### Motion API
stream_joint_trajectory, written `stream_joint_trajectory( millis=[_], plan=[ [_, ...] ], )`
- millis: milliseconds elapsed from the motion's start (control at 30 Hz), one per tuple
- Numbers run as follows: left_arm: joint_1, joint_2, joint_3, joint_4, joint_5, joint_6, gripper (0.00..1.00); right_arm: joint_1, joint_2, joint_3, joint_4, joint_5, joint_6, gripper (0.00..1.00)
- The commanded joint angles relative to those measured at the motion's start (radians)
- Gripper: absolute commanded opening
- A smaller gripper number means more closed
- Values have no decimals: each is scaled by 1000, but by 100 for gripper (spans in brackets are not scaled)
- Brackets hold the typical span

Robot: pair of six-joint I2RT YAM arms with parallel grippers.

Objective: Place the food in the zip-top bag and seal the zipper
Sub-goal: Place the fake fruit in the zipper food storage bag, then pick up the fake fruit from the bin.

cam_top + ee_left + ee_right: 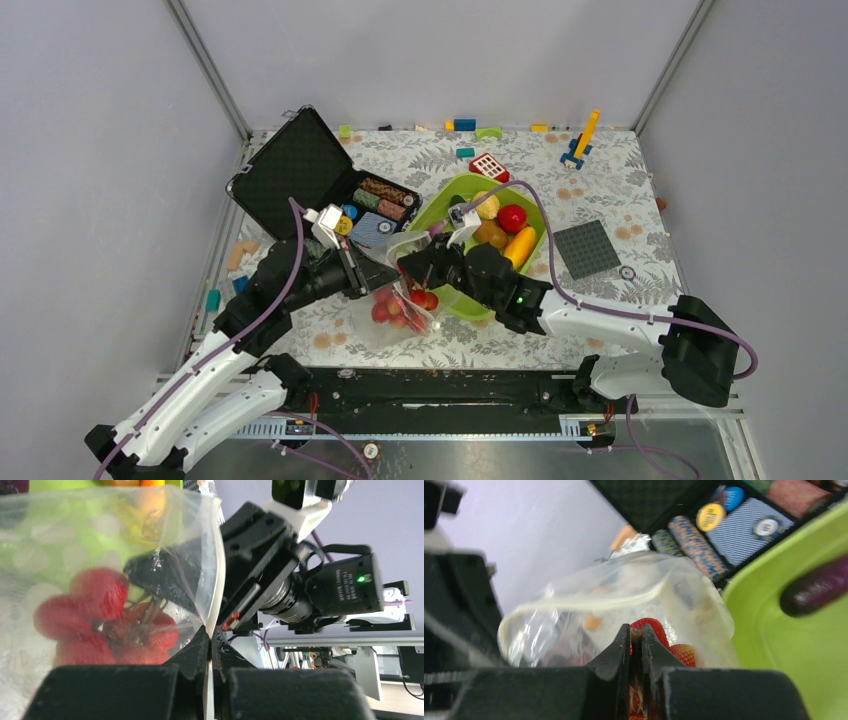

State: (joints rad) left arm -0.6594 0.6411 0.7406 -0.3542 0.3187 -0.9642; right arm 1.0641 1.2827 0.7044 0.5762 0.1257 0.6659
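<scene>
Zip-top bag [100, 525], clamped in left end effector [209, 652]

left end effector [209, 635], right end effector [636, 632] crowding zip-top bag [624, 595] mouth

On my flower-patterned bench [620, 190], an open black case [300, 165] sits to my left with poker chips [385, 190] and a deck of cards [372, 230] inside, just beside the lime-green tray [466, 181]. To my right lies a gray baseplate [587, 249]. Loose toy bricks [464, 124] line the far edge, near a yellow-and-blue brick build [582, 140].
</scene>
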Motion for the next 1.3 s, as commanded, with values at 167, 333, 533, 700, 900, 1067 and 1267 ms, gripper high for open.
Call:
stream_joint_trajectory(
  millis=[167,333,533,700,900,1067,1267],
  plan=[
    [7,39,-53,189,103,-50,0,7,20,170,-443,394,365,0],
    [7,47,-60,187,93,-52,0,7,10,166,-398,343,299,17],
    [6,44,-34,148,38,-38,0,7,-20,121,-249,129,135,46],
    [6,42,-27,129,22,-34,0,7,-69,103,-267,91,56,65],
    [6,13,21,-2,-56,15,0,5,-134,92,-260,73,-102,97],
    [6,-6,104,-250,-223,83,0,1,-154,154,-423,114,-297,100],
    [6,-12,102,-303,-280,122,0,-26,-245,145,-501,187,-397,100]
  ],
)
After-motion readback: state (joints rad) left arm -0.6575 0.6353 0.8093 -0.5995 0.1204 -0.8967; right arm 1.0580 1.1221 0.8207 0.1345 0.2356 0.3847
